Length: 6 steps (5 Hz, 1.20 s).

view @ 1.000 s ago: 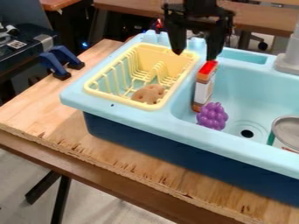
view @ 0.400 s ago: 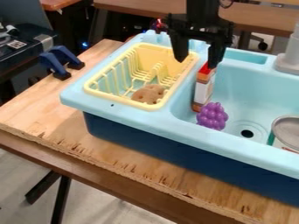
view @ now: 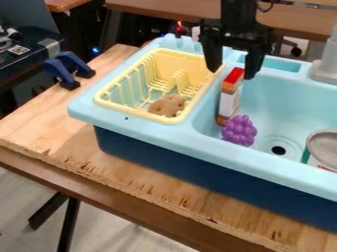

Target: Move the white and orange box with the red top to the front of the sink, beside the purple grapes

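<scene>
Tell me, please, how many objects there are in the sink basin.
3 in the basin: the box at its left in the picture, the purple grapes just in front of the box, and the can at the picture's right edge. The front rim may hide more.

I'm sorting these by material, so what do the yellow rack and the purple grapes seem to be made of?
The rack looks like smooth molded plastic, given its thick, rounded, evenly coloured bars. The grapes look like shiny plastic or rubber; highlights on them leave it open.

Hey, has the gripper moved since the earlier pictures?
Yes. Judged against the yellow dish rack, the gripper has shifted down and to the right in the view.
</scene>
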Motion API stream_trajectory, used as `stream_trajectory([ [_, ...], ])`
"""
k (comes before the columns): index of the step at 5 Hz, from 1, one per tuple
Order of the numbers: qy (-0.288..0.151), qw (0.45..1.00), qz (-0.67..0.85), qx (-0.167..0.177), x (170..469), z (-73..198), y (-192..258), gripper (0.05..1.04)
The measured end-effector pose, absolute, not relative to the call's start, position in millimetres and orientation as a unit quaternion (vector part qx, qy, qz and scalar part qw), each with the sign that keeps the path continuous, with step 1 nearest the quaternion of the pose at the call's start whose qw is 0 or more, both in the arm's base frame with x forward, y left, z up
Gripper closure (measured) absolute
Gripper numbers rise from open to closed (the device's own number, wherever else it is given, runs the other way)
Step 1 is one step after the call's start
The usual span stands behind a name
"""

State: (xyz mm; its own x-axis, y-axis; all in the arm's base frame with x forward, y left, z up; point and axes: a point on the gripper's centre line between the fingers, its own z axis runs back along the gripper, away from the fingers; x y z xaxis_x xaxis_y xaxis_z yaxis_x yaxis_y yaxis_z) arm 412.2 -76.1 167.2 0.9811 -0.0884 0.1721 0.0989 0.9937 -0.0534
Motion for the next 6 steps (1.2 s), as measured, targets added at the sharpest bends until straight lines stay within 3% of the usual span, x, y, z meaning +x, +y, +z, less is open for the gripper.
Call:
stream_trajectory([
  [1,-0.087,0.994,-0.052,-0.029,411.9,171.3,-82.7,0.081],
  [2,-0.068,0.996,-0.054,-0.026,412.0,158.6,-84.7,0.116],
  [4,-0.054,0.997,-0.025,-0.048,414.3,151.6,-67.9,0.678],
  [6,-0.043,0.997,-0.034,-0.05,410.1,152.1,-72.6,0.719],
])
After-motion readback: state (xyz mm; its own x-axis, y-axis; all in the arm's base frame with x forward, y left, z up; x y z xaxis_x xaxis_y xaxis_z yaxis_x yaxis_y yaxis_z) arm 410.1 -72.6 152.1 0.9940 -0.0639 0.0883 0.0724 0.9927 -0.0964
